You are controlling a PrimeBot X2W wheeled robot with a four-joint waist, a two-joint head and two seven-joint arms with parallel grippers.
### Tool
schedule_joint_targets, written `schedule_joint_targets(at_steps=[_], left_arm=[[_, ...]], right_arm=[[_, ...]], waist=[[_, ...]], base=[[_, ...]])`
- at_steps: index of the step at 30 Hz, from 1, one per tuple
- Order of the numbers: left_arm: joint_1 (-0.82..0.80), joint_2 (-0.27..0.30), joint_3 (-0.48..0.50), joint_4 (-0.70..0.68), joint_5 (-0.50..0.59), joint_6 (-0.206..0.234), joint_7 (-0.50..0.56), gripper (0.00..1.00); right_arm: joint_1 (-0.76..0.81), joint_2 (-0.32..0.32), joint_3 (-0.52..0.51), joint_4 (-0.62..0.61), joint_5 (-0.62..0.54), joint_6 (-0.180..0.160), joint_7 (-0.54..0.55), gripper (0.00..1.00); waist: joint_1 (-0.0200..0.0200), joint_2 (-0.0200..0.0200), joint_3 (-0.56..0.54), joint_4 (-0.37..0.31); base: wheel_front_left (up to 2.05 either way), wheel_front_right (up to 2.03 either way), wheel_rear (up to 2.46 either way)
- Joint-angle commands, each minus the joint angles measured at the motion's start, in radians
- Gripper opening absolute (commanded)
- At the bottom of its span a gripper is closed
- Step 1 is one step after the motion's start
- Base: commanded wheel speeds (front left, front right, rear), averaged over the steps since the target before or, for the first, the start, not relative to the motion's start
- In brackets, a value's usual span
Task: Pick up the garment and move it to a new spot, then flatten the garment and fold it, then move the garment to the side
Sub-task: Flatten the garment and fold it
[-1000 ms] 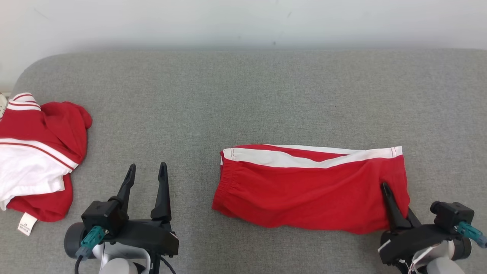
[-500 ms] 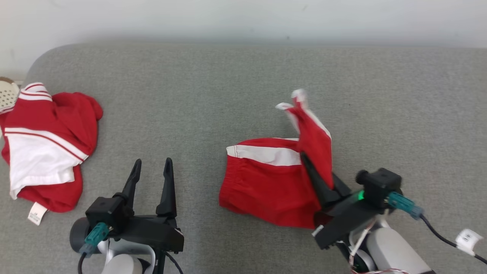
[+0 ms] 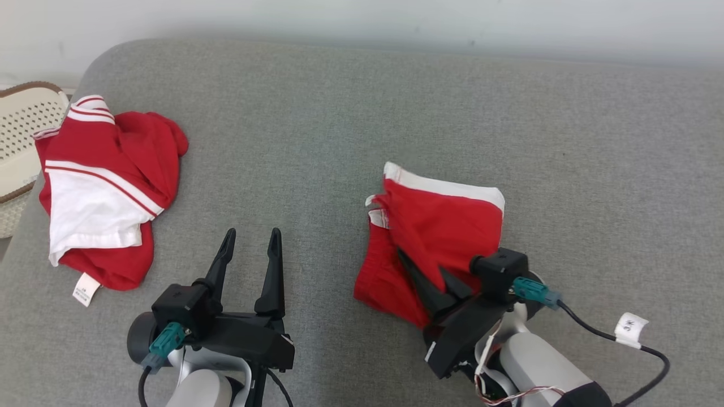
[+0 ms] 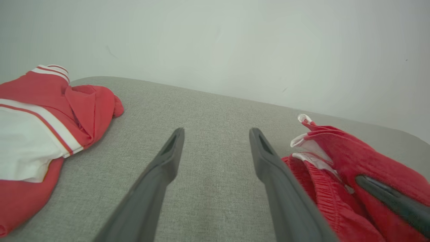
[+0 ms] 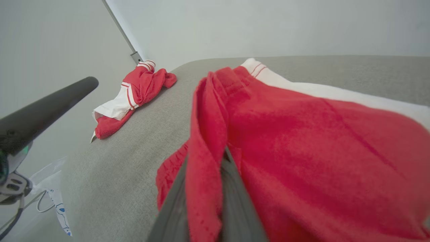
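Probably a home: grey sofa (image 3: 339,113), laundry basket (image 3: 22,124).

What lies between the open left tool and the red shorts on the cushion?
Only bare grey cushion, seen in the head view; the left tool stands apart from the shorts.

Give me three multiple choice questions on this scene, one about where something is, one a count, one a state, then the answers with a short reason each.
1. Where does the crumpled red-and-white garment lie on the grey cushion?
A. its left end
B. its middle
C. its right end

2. How many garments lie on the cushion?
A. one
B. two
C. three

3. The right claw is
A. open above bare cushion
B. shut on the red shorts
C. shut on nothing

Answers:
1. A: it lies by the cushion's left edge in the head view.
2. B: the crumpled one and the shorts.
3. B: its jaws pinch red cloth in the right wrist view.
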Motion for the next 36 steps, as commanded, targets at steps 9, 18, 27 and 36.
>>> schedule_joint_targets(at_steps=[9,18,27,36], left_arm=[[-0.016,0.002,-0.003,0.01,-0.004,0.012,-0.015,1.0],[-0.007,0.015,0.008,0.004,-0.004,0.022,-0.018,1.0],[0.013,0.047,0.029,-0.019,-0.003,0.038,-0.019,1.0],[0.041,0.09,0.055,-0.058,0.017,0.059,-0.023,1.0]], right_arm=[[-0.036,0.0,0.156,-0.012,0.155,0.0,-0.055,1.0],[-0.022,-0.002,0.252,-0.115,0.179,0.0,-0.084,1.0],[0.109,-0.063,-0.075,-0.291,0.063,0.0,-0.122,1.0],[0.233,-0.074,-0.359,-0.378,-0.075,0.0,-0.122,1.0]], waist=[[-0.0001,-0.0001,0.011,-0.01],[-0.0001,-0.0001,0.002,-0.035],[-0.0001,-0.0001,-0.024,-0.072],[-0.0001,-0.0001,-0.061,-0.113]], base=[[0.0,0.0,0.0],[0.0,0.0,0.0],[0.0,0.0,0.0],[0.0,0.0,0.0]])
